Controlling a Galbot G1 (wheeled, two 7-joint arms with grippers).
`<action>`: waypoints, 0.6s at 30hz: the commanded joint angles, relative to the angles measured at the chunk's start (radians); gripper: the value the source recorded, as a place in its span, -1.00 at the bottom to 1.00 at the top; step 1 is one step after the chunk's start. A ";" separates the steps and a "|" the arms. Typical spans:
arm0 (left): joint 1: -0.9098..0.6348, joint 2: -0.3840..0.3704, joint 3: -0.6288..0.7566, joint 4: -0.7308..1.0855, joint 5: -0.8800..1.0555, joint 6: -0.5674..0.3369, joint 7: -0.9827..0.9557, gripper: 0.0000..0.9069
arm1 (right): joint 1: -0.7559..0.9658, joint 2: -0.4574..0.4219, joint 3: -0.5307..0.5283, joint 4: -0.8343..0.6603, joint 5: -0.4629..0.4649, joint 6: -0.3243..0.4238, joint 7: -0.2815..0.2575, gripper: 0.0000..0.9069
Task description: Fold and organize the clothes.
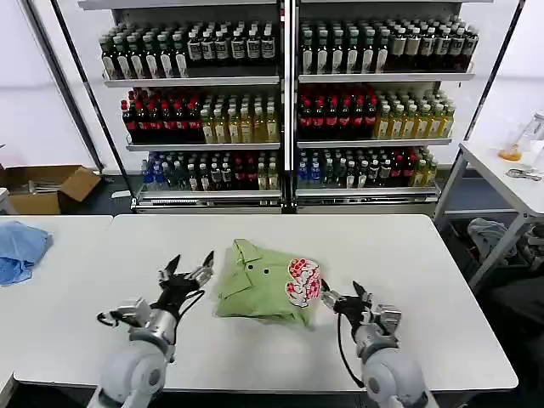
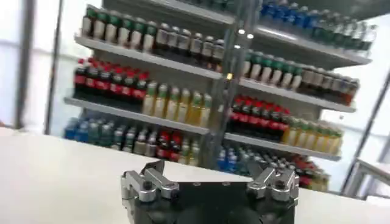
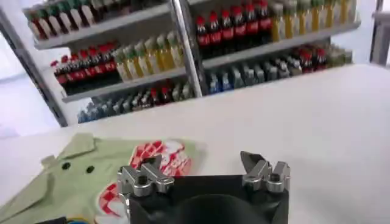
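The clothes are one light green shirt [image 1: 259, 285], lying folded into a compact bundle on the white table [image 1: 408, 255], collar toward the shelves and a red-and-white print on its right side. The right wrist view shows the same shirt [image 3: 79, 176] with two dark buttons and that print. My left gripper [image 1: 189, 268] hovers open just left of the bundle, holding nothing. My right gripper [image 1: 340, 293] stands open at the bundle's right edge, next to the print, also with nothing in it. In the wrist views both the left gripper [image 2: 210, 176] and the right gripper [image 3: 201, 167] have their jaws spread wide.
A light blue cloth [image 1: 19, 248] lies on a second table at the far left. Drink shelves [image 1: 285, 102] stand behind the table. A cardboard box [image 1: 47, 185] sits on the floor at back left, and another white table [image 1: 501, 174] with clutter is at the right.
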 commanded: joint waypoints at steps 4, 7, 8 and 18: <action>0.121 0.026 -0.127 -0.048 0.021 -0.009 0.001 1.00 | 0.198 0.144 -0.104 -0.261 0.071 -0.026 0.114 1.00; 0.119 0.023 -0.121 -0.044 0.026 -0.011 0.000 1.00 | 0.234 0.162 -0.107 -0.299 0.075 -0.026 0.122 1.00; 0.118 0.022 -0.120 -0.043 0.027 -0.011 0.000 1.00 | 0.245 0.167 -0.108 -0.311 0.077 -0.026 0.124 0.67; 0.116 0.023 -0.118 -0.045 0.022 -0.011 0.001 1.00 | 0.330 0.188 -0.120 -0.383 0.053 -0.025 0.110 -1.00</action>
